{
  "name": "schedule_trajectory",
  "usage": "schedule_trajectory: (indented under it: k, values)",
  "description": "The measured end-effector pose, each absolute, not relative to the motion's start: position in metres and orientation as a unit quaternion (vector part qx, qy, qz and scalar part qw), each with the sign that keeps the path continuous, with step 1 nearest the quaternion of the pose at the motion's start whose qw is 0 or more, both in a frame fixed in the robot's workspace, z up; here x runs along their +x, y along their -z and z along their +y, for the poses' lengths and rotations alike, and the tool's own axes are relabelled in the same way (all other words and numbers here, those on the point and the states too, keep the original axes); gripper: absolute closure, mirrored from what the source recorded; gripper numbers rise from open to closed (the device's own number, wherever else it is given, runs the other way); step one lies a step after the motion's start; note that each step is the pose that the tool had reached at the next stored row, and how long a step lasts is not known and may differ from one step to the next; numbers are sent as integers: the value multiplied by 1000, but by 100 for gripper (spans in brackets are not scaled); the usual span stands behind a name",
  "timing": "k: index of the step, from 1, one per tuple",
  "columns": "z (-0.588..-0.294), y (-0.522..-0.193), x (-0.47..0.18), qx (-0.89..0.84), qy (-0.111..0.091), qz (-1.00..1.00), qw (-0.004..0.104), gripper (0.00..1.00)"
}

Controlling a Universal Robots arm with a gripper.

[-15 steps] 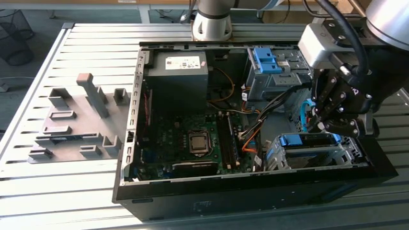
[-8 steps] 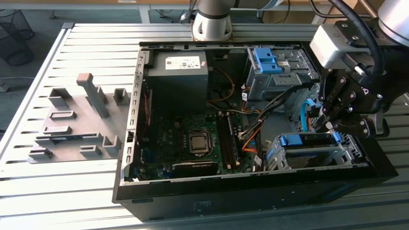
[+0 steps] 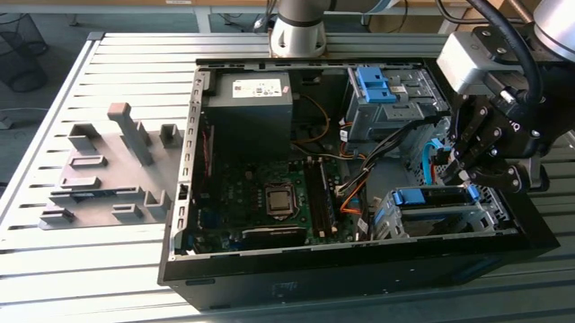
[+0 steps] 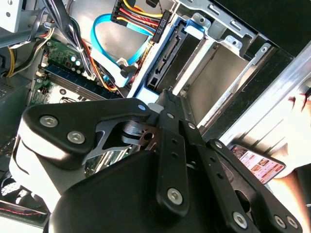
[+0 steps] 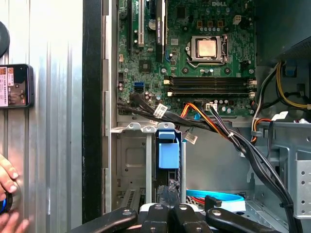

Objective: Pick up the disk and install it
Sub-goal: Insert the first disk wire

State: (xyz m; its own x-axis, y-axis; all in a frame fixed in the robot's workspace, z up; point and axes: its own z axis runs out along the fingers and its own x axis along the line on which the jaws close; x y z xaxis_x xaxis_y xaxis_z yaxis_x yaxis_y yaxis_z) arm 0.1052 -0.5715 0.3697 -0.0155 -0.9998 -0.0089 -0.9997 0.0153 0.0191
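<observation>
Work surface: a counter (image 3: 134,60) of ribbed aluminium slats, pale grey, evenly lit. Well away from the tool, across the open case, a grey fixture plate (image 3: 108,171) with upright blocks lies on the slats. Beyond the counter's far corner, a grey floor and a black wire wastebasket (image 3: 20,48).
</observation>
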Motion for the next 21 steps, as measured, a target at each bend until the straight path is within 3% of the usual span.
schedule_trajectory:
  k: [15,21]
  values:
    - [-571,-369,131,702,10,-712,4,89]
    - [-557,-369,132,702,10,-712,4,89]
